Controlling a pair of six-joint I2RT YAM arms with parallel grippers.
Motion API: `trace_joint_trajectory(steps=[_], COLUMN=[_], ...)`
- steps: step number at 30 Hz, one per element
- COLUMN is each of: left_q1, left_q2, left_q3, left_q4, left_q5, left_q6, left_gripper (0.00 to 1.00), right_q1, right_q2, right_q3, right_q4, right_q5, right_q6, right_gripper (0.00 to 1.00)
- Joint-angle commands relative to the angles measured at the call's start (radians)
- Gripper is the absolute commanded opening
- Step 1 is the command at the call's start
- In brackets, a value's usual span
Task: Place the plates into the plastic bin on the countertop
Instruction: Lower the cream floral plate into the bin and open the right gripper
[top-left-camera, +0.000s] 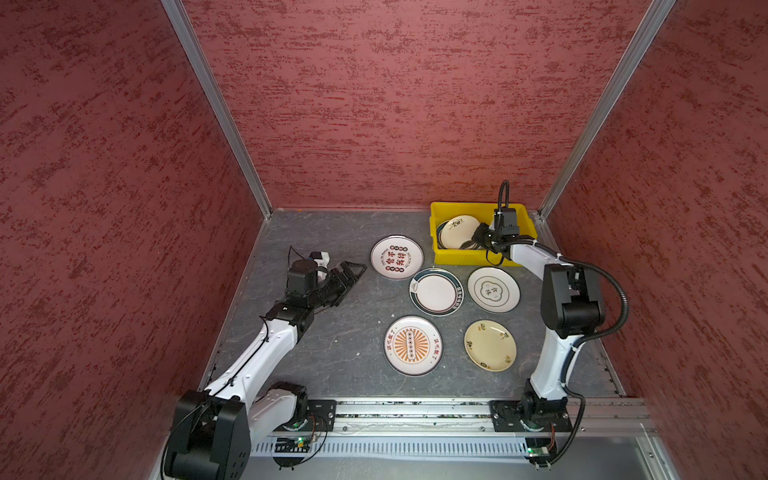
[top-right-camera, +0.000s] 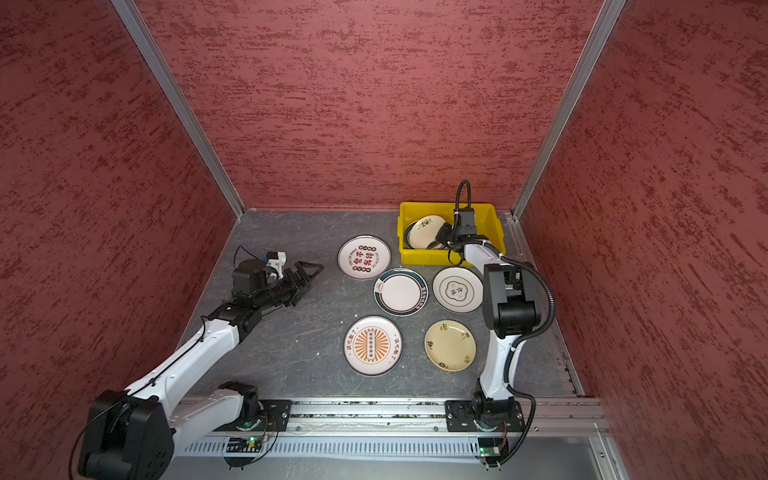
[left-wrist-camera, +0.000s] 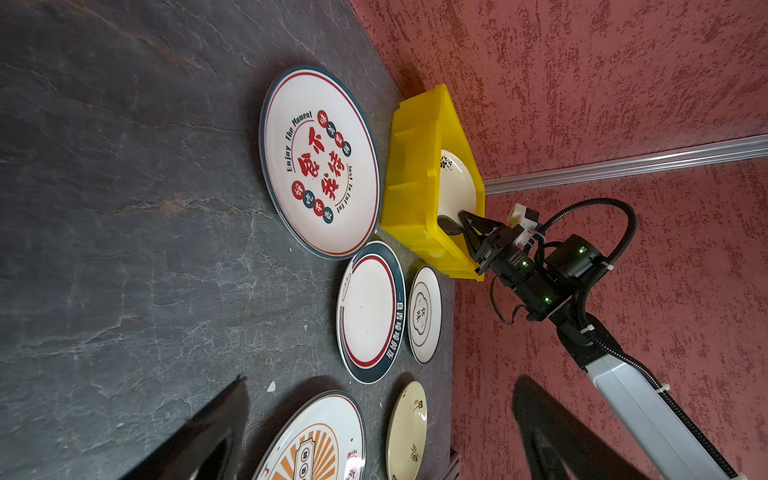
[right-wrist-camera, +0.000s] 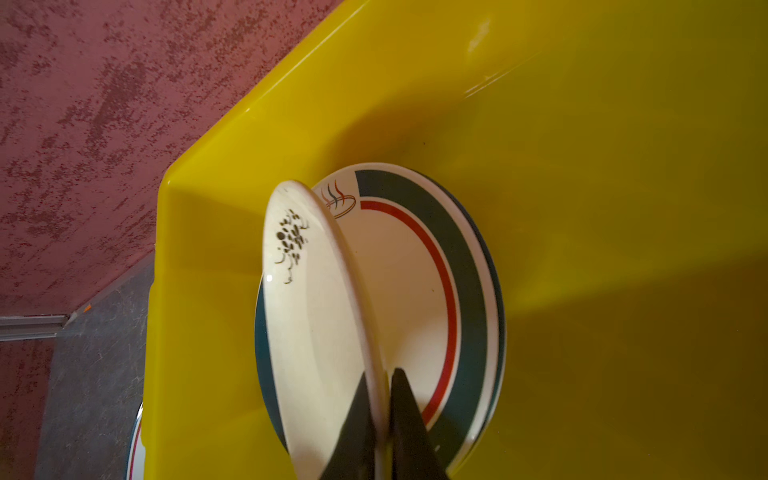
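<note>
Pinching cream plate (right-wrist-camera: 316, 332), right hand (right-wrist-camera: 380, 374) outstretched

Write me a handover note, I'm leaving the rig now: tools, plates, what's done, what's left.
Left tool: open, empty, over the countertop.
Right tool: inside the yellow bin, jaws straddling the rim of a tilted cream plate; grip unclear.
Done: at least one green-rimmed plate lies in the bin beneath it.
Left: settle the cream plate, then five plates on the countertop.
</note>
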Motion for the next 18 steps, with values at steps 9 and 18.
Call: trace_joint_trajectory(steps=[9, 18], left_q1=[0.026, 0.044], left_q2=[-0.016, -0.024], left_q3=[-0.024, -0.048], left_q4=[0.012, 0.018], left_q5=[0.011, 0.022], left_q6=[0.007, 0.008], left_gripper=[0.99, 0.99], right_q1=[-0.008, -0.009], right_q2=[-0.044, -0.216], right_q3=[0.003, -0.104], right_q4=[0.044, 0.065], right_q5=[0.003, 0.071], right_q6=[-0.017, -0.027], right_gripper=[0.94, 0.99])
